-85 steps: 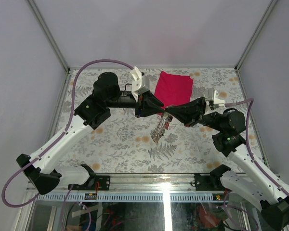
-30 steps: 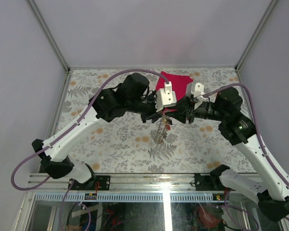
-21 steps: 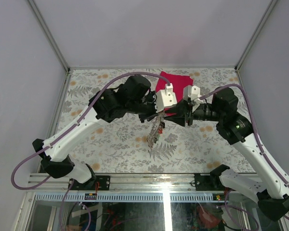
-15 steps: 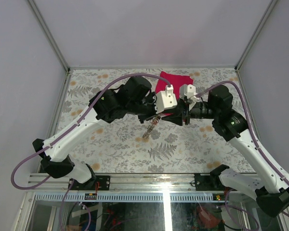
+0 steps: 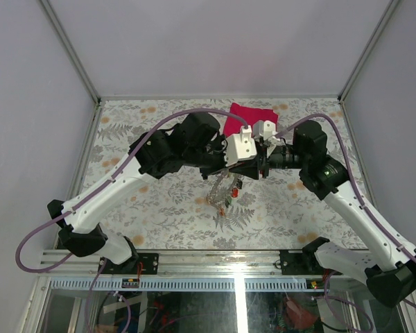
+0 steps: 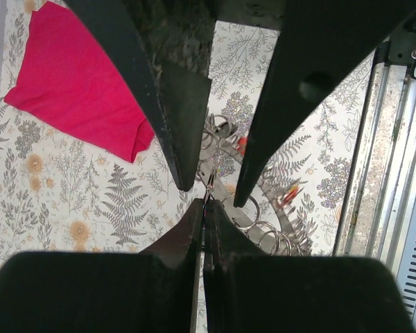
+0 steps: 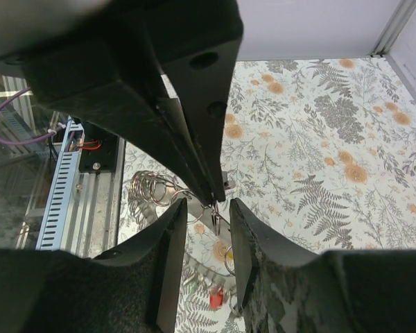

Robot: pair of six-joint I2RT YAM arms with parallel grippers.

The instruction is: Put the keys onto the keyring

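Observation:
My left gripper is shut on a thin metal ring of the keyring bunch, which hangs below it above the table. In the left wrist view the left gripper pinches the ring edge-on. Wire rings and a grey metal band dangle beyond, with a red key and an orange key. My right gripper is open, tip to tip with the left one. In the right wrist view the right gripper straddles the pinched ring without touching it. A red key hangs below.
A red folded cloth lies at the back of the floral table, just behind both grippers; it also shows in the left wrist view. The metal front rail runs along the near edge.
Both arms have moved down a little. My right gripper has moved left until its open fingers straddle the left fingertips. The hanging bunch has shifted slightly toward the front rail.

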